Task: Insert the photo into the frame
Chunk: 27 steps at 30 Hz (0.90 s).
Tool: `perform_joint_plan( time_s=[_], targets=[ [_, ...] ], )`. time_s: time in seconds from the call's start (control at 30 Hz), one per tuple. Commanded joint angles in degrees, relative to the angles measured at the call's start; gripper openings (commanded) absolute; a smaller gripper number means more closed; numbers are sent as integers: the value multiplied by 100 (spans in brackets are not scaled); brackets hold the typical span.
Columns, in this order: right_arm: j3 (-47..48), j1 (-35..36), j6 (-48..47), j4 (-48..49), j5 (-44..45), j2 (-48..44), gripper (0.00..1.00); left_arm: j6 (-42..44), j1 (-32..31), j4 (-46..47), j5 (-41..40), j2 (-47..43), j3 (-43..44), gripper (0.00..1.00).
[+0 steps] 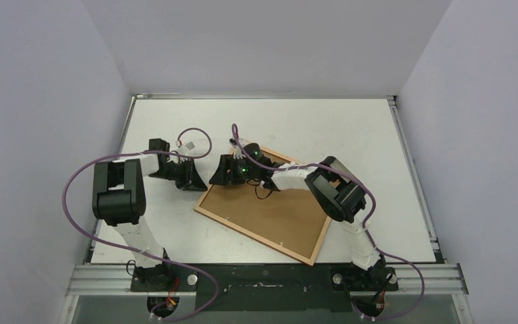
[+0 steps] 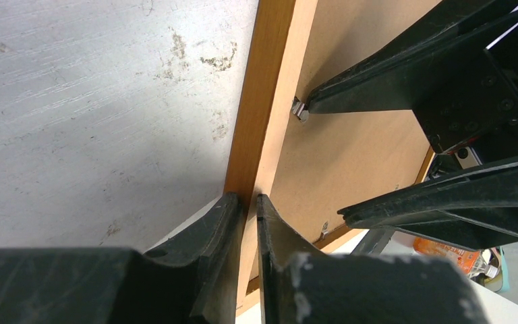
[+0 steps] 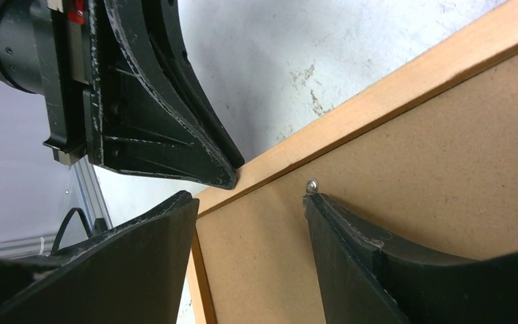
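Left wrist view: left gripper pinched narrow on the frame at its short left edge, backing board up, long axis running toward the right arm's base; right gripper half-spread, one fingertip against a metal tab; photo not in sight.

Light-brown wood on the frame, plain mid-brown on the fibreboard backing. The worktop is white with grey-brown scuffs. Left end effector black, right end effector black too. Purple cable at nine o'clock, and a silver tab glinting.
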Motion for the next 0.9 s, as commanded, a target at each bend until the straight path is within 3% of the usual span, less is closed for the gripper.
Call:
perform_joint_plan(
  time_s=[0.0,0.87],
  targets=[
    [-188,54,66,337,-64,-106,61,17,-21,224,6,79,-66,11],
    [-185,147,340,479,-25,-27,60,-219,-78,233,71,70,-44,11]
  ],
)
